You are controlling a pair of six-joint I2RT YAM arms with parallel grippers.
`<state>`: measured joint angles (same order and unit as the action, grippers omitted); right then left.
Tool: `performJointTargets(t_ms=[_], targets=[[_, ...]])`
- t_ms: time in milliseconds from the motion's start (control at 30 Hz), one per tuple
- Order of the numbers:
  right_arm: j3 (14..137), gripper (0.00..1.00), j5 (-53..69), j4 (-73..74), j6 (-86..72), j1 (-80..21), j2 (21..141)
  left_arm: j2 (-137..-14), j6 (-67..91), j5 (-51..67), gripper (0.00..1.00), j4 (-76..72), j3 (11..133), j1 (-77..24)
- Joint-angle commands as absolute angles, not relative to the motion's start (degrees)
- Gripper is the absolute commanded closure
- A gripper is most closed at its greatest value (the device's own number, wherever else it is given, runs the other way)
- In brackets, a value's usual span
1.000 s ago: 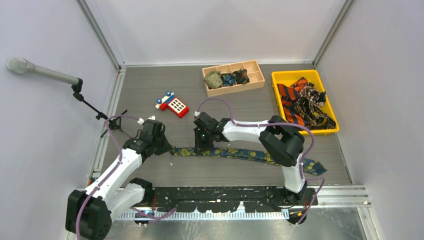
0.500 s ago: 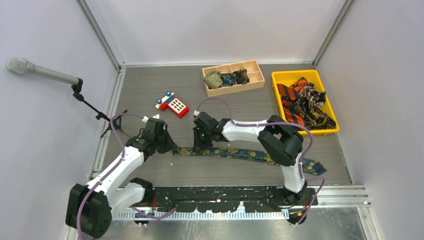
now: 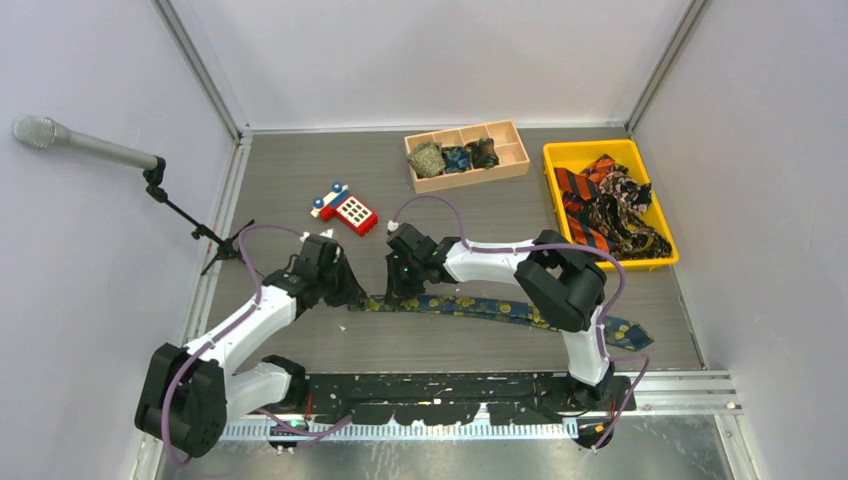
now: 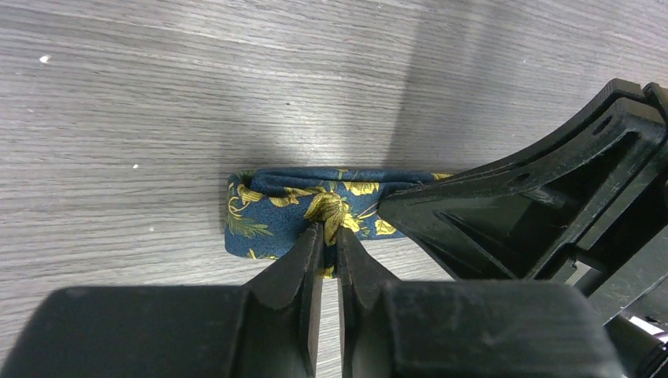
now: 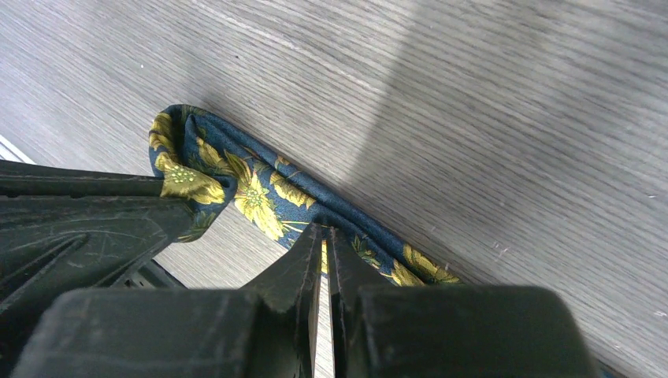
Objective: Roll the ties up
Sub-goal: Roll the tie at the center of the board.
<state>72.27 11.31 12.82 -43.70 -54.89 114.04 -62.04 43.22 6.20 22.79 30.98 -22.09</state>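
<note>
Long navy fabric tie w/ yellow-gold flowers (image 3: 480, 306) lies flat across lower centre of top view, its left end folded over. L gripper (image 4: 329, 231) fingers nearly together, pinching edge of the folded end. R gripper (image 5: 324, 233) just beside it, also clamped on tie. Three small rolled ties (image 3: 457, 158) in wooden divided tray (image 3: 515, 155), upper centre. Loose ties (image 3: 610, 205) in yellow plastic bin (image 3: 585, 152), upper right.

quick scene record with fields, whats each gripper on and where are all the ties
navy tie: lying stretched out, left end folded over
left gripper: shut on navy tie at the folded end
right gripper: shut on navy tie, close beside the left gripper
wooden box: three rolled ties inside
yellow bin: loose ties piled inside
toy phone: apart from the navy tie
</note>
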Motion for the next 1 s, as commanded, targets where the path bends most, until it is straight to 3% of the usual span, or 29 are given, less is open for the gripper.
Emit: performJointTargets(t_ms=[0, 167, 333, 667, 967], targets=[[71.66, 0.87, 10.55, 11.99, -43.59, -54.99, 115.37, -62.61, 42.1, 8.7, 0.83, 19.41, 29.97, -22.78], [71.67, 0.87, 10.77, 11.89, -43.76, -54.97, 115.36, -62.8, 41.93, 9.68, 0.69, 17.86, 29.04, -23.02], [72.07, 0.87, 10.9, 11.94, -43.86, -55.02, 114.85, -62.97, 42.33, 12.21, 0.66, 14.03, 27.68, -23.11], [73.56, 0.87, 12.98, 11.53, -45.61, -55.01, 111.07, -64.75, 44.0, 13.47, 0.84, 10.13, 26.02, -23.1], [73.99, 0.87, 16.29, 8.5, -48.54, -54.99, 109.08, -61.27, 44.62, 10.43, 0.9, 12.15, 25.35, -23.07]])
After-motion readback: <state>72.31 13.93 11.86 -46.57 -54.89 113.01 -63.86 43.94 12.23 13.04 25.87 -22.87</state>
